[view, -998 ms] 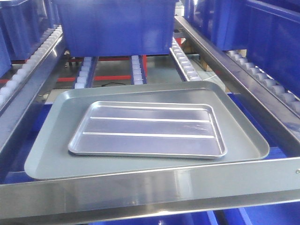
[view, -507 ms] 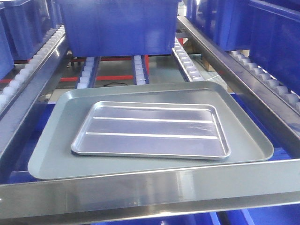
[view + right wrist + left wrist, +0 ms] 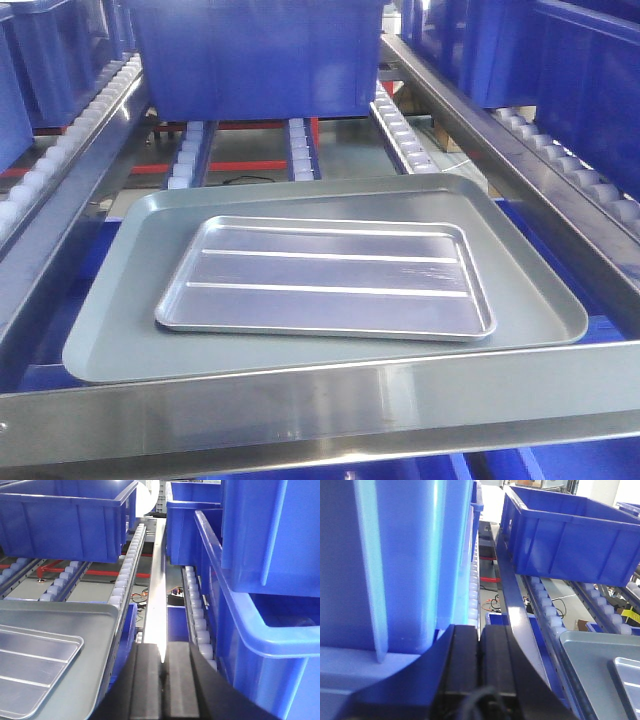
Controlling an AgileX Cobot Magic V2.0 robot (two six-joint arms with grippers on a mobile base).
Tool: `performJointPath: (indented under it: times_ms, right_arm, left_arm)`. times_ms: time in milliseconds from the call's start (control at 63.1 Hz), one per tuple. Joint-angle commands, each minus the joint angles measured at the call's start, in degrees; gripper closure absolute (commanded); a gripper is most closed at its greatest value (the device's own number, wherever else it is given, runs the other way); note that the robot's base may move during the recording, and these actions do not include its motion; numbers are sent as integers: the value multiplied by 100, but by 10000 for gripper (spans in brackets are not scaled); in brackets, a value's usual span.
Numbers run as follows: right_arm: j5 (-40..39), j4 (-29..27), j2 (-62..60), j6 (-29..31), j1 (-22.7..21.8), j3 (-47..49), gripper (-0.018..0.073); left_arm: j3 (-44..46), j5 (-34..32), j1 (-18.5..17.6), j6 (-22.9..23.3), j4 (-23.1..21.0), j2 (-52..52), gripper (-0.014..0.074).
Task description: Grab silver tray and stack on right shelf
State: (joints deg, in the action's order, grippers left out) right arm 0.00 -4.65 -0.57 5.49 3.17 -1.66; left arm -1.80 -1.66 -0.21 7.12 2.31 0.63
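Lying flat inside the larger dull grey tray (image 3: 100, 350), the silver tray (image 3: 325, 280) sits at the centre of the front view, its rim clear of the grey tray's walls on every side. Both rest on the right shelf (image 3: 400, 390), just behind its polished steel front bar at 6 o'clock, with a big blue crate (image 3: 255, 55) up the rollers at 12 o'clock and more crates at 2 and 10 o'clock.

Only the front view shows the silver tray whole; neither gripper appears in it. The left wrist view catches just a corner of the silver tray (image 3: 627, 677) at 4 o'clock, inside the grey tray (image 3: 585, 655), and is otherwise filled by a blue crate wall (image 3: 395, 565) close by at 9 o'clock. The left gripper (image 3: 480, 645) shows at 6 o'clock, its two black fingers (image 3: 462, 670) pressed together with nothing between them. The right wrist view shows the tray's other end (image 3: 35, 665) at 8 o'clock, a row of white rollers (image 3: 127, 565) running up toward 12, and stacked blue crates (image 3: 260, 580) at 3 o'clock. The right gripper (image 3: 162, 660) sits at 6 o'clock, fingers likewise closed on nothing, well apart from the tray.

The silver tray is shiny and rectangular with rounded corners, a low raised rim and two long parallel ridges across its floor, which reflects a bluish tint.
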Motion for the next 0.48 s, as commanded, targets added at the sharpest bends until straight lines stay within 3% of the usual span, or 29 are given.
performJointPath:
  times_ms: [0,459]
  right_arm:
    - [-492,-2,-123,49,-38,109,505]
    - [-492,-2,-123,49,-38,109,505]
  left_arm:
    - [-95,-489,4,-8,-37,80,696]
    - [-95,-489,4,-8,-37,80,696]
